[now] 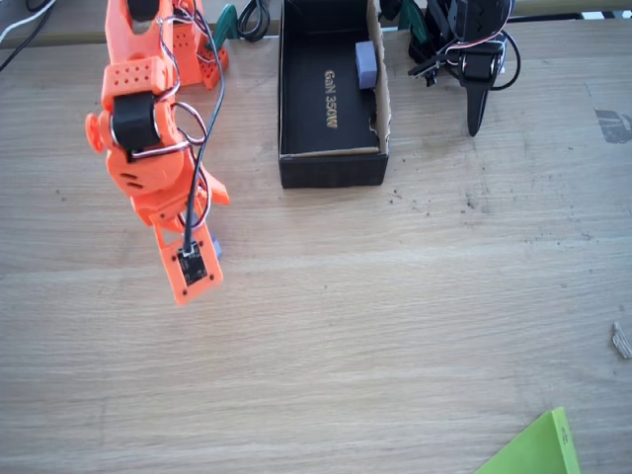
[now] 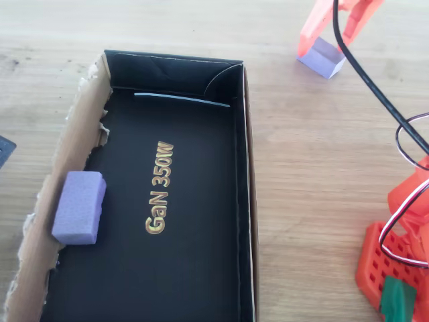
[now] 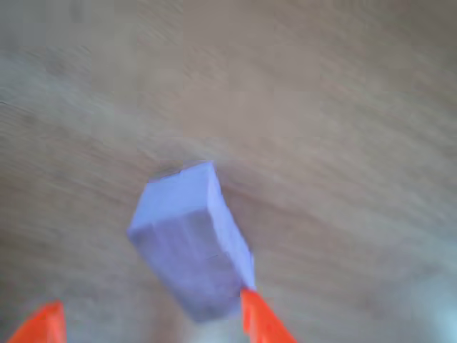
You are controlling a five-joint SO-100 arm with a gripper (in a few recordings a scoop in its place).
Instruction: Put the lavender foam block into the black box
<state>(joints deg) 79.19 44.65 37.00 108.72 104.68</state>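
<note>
The small matte lavender foam block [image 3: 191,239] lies on the pale wood-grain desk [image 1: 395,316], between the orange plastic tool's [image 3: 153,325] wide-apart fingers, touching one. Another lavender foam cuboid [image 2: 80,206] rests inside the oblong black cardboard box [image 2: 242,201].

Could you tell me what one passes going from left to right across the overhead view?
Orange arm base → lavender foam block at the gripper → gold lettering → second lavender block inside the black box → raw brown cardboard wall.
</note>
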